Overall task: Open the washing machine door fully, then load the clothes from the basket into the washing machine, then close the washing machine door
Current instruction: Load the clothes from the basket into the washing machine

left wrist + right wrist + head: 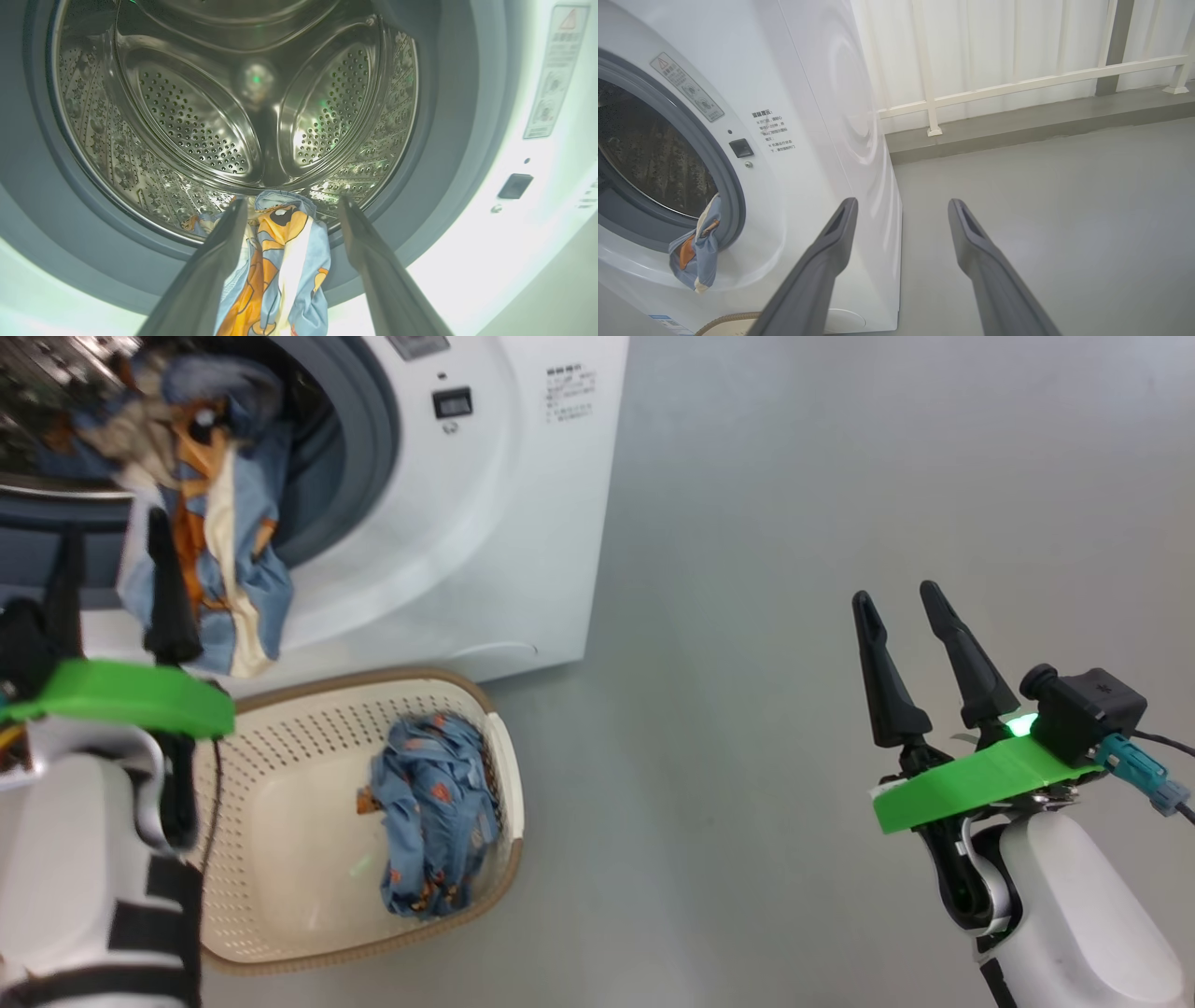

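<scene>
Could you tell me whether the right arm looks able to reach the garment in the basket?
Probably yes: the right gripper hangs open over bare floor, the garment lies on the right side of the basket, nearest it, and nothing stands between.

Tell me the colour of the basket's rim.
Brown; the basket rim shows best in the head view.

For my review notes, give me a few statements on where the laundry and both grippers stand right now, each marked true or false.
1. The basket is empty. False: a blue garment lies in it.
2. A printed garment hangs out over the grey ring. True.
3. The right gripper grips clothing. False: it is open and empty, above the floor.
4. The left gripper is open. True.
</scene>
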Available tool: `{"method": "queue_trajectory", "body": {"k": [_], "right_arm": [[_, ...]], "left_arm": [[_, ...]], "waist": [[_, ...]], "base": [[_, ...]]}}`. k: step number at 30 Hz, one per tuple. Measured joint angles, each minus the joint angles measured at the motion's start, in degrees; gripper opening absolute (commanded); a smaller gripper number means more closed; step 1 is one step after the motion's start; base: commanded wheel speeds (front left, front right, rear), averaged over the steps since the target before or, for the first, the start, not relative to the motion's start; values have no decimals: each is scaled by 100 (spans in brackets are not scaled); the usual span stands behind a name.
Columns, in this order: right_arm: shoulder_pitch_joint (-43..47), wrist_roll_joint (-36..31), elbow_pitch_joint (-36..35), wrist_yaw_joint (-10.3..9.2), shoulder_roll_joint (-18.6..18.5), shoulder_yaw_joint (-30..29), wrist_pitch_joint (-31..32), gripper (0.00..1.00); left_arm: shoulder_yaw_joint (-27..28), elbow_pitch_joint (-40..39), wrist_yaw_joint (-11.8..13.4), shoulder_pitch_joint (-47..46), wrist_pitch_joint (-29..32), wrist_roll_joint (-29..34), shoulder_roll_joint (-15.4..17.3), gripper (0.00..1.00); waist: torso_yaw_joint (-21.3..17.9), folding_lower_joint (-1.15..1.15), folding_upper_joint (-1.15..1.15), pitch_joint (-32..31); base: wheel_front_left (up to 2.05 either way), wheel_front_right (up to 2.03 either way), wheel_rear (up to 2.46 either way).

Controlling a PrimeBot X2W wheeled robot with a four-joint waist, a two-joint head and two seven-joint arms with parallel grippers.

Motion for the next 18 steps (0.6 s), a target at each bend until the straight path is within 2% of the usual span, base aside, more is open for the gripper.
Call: {"method": "queue_trajectory", "body": {"k": [8,18], "right_arm": [[128,4,8,0,-79,-112,0,100],[326,-1,-30,0,-129,-147,0,100]], "left_arm": [[97,-875,0,940,0,-124,-135,100],[304,-2045,29,2222,0,-113,-474,100]], "waist": [[180,0,0,-394],[406,0,0,-747]], "base": [[0,0,0],[0,0,0]]}}
